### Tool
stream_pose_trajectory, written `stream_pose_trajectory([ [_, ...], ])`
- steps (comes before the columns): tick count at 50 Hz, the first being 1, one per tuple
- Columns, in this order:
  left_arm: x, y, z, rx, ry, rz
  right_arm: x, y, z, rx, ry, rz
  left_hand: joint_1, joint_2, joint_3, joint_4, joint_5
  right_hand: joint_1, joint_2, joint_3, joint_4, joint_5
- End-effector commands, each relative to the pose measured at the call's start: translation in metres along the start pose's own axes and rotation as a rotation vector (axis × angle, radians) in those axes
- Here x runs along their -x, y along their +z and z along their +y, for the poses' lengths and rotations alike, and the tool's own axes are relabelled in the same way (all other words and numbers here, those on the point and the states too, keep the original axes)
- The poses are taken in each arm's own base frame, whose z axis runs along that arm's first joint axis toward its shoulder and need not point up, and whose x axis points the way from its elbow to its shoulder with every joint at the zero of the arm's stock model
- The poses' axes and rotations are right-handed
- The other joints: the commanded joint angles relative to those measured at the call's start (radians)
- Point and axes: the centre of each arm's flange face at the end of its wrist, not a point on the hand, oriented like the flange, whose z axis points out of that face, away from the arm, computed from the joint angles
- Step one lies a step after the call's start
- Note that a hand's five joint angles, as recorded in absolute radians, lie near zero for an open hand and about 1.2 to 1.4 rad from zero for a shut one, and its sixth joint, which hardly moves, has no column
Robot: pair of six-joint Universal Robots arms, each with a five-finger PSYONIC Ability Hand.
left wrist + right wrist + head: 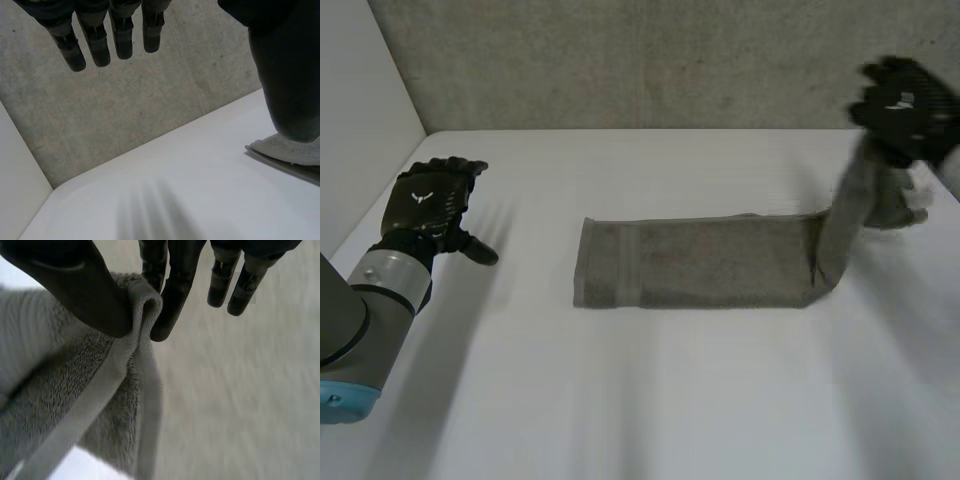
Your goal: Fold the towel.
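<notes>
Pinching the towel (700, 262) at its right short end, the right hand (905, 100) holds that end up off the table (640, 400). Right wrist view: the hem is clamped between the thumb and two fingers (175, 295), with the other fingers straight and spare.

Judgement: the end is held high so it can be carried over the flat part toward the far end, halving the strip.

The rest of the towel lies flat mid-table as a long narrow band. Its long axis runs side to side, from the robot's left to its right. The banded end points toward the left hand (430, 205), and the raised end climbs to the right hand.

Left hand is open, fingers straight, holding nothing. It hovers above the table, apart from the towel's left end, probably parked out of the fold's path.
</notes>
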Motion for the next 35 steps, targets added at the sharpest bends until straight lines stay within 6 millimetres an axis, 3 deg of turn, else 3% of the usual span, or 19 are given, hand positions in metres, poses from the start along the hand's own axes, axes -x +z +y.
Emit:
stream_pose_trajectory([
  [1,0.000,0.000,0.001,0.004,0.000,0.001,0.085,0.022,-0.093,-0.215,0.016,-0.164,-0.113,-0.062,-0.049,-0.056,-0.056,0.134,0.066,-0.041,-0.067,0.069],
  [4,0.000,0.000,0.001,0.004,0.000,0.001,0.102,0.025,-0.107,-0.245,0.019,-0.186,-0.113,-0.062,-0.049,-0.056,-0.056,0.134,0.066,-0.041,-0.067,0.069],
  [6,0.000,0.000,0.002,0.005,-0.001,0.001,0.136,0.029,-0.131,-0.287,0.026,-0.229,-0.113,-0.062,-0.049,-0.056,-0.056,0.134,0.066,-0.041,-0.067,0.069],
  [7,0.000,0.000,0.001,0.002,0.000,0.000,0.136,0.029,-0.131,-0.287,0.027,-0.229,-0.113,-0.062,-0.049,-0.056,-0.056,0.134,0.066,-0.041,-0.067,0.069],
  [9,0.000,0.000,0.001,0.004,0.000,0.001,0.167,0.030,-0.147,-0.314,0.035,-0.271,-0.113,-0.062,-0.049,-0.056,-0.056,0.134,0.066,-0.041,-0.067,0.069],
  [10,0.000,-0.001,0.001,0.002,0.000,0.000,0.167,0.030,-0.148,-0.315,0.035,-0.271,-0.113,-0.062,-0.049,-0.056,-0.056,0.134,0.066,-0.041,-0.067,0.069],
  [12,0.000,0.000,0.002,0.004,0.000,0.001,0.193,0.029,-0.161,-0.345,0.041,-0.311,-0.113,-0.062,-0.049,-0.056,-0.056,0.134,0.066,-0.041,-0.067,0.069],
  [15,0.000,0.000,0.002,0.004,0.000,0.001,0.205,0.027,-0.166,-0.360,0.043,-0.330,-0.113,-0.062,-0.049,-0.056,-0.056,0.134,0.066,-0.041,-0.067,0.069],
  [20,0.000,0.000,0.002,0.004,0.000,0.001,0.250,0.024,-0.172,-0.392,0.050,-0.392,-0.113,-0.062,-0.049,-0.056,-0.056,0.134,0.066,-0.041,-0.067,0.069],
  [28,0.000,0.000,0.002,0.004,0.000,0.001,0.283,0.021,-0.173,-0.404,0.052,-0.442,-0.113,-0.062,-0.049,-0.056,-0.056,0.134,0.066,-0.041,-0.067,0.069],
  [35,0.000,0.000,0.002,0.004,0.000,0.001,0.281,0.024,-0.174,-0.404,0.057,-0.431,-0.113,-0.062,-0.049,-0.056,-0.056,0.134,0.066,-0.041,-0.067,0.069],
])
